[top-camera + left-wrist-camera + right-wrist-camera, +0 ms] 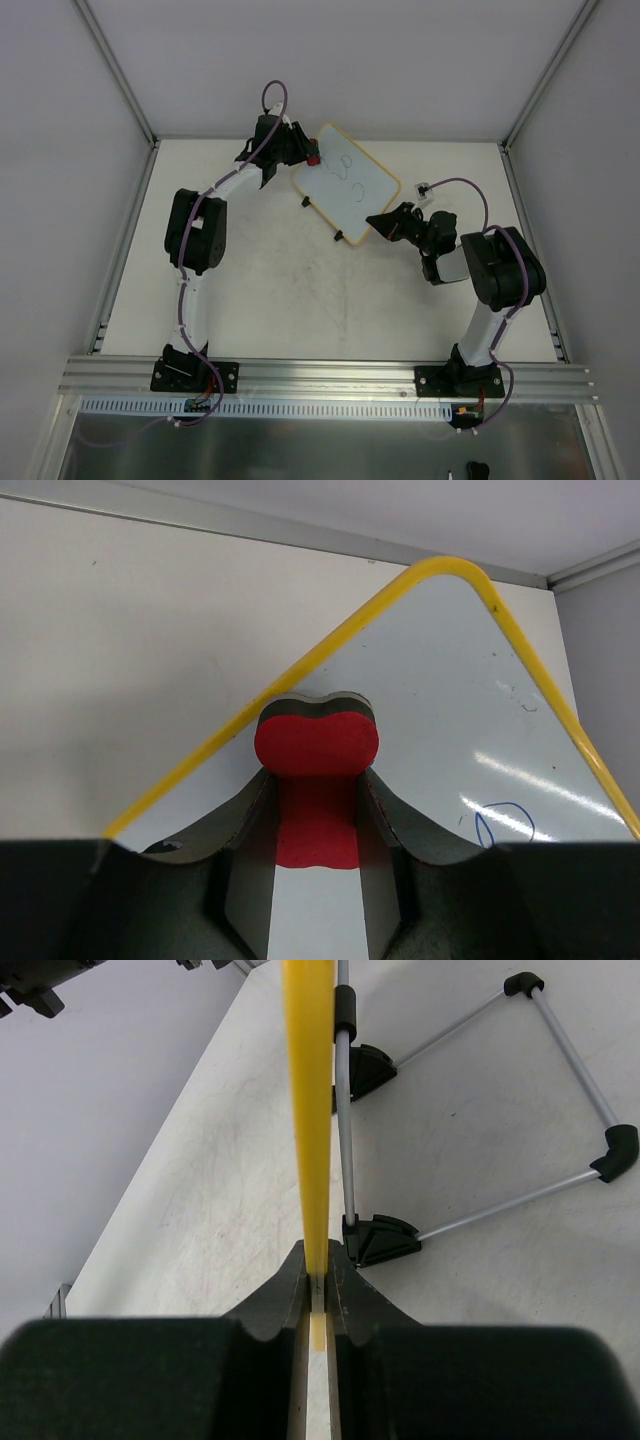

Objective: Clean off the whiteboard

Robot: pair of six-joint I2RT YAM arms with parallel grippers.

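Whiteboard (352,188), glossy white with a rounded yellow frame, is propped on a thin wire stand (560,1050) with black feet at the far middle of the matte table (290,290); faint blue loops (505,822) are seen on its face. Its near right edge is clamped between the jaws of the right gripper (318,1280). A red bow-shaped foam eraser (316,745) is pinched in the left gripper (316,815) at the far left corner, its lower part hidden by the fingers.

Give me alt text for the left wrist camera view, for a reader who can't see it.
The left end effector holds a red eraser between its fingers, up against the whiteboard near one rounded, yellow-framed corner. A small blue scribble sits on the board to the right, and the pale table lies beyond.
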